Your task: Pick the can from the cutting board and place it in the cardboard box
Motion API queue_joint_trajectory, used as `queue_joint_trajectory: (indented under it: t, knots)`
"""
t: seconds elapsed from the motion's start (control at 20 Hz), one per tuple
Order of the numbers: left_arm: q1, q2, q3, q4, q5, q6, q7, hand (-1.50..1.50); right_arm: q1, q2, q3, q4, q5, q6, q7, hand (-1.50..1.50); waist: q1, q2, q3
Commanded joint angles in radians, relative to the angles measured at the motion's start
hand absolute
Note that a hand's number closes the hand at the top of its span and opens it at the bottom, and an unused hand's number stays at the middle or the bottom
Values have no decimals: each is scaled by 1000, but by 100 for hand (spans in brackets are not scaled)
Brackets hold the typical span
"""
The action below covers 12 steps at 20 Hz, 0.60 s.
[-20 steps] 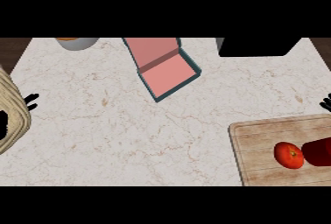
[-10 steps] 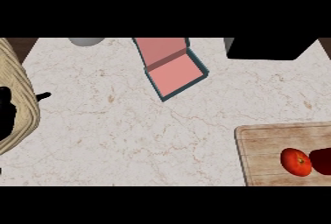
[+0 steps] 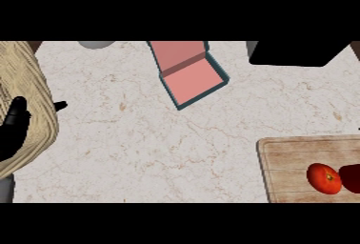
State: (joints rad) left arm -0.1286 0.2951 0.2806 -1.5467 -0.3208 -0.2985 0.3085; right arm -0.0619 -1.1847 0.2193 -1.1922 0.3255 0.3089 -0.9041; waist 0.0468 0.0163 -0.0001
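Can (image 3: 352, 178) at the cutting board (image 3: 295, 157) edge, ungrasped.
Your left hand (image 3: 14, 131) holds the wicker basket; the right is unseen. Reaching in, you may knock the touching tomato (image 3: 324, 178), far from the box (image 3: 191, 74).

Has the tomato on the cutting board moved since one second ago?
No. The tomato keeps the same place on the cutting board; both only drifted slightly right in the view together.
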Motion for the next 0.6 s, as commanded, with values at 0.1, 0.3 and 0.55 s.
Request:
queue_joint_trajectory:
  t: [0.1,0.3,0.55]
  knots:
    - [48,-102,40,10,-96,177,-182,0,-95,42,90,74,117,23,-59,-150,-2,-6,0]
    - [-14,-151,66,54,-162,180,-179,0,-177,112,139,133,180,-1,-36,-150,-9,-4,1]
    - [0,-132,163,94,-178,124,-260,0,-210,106,158,155,196,30,-64,-150,-27,-10,-1]
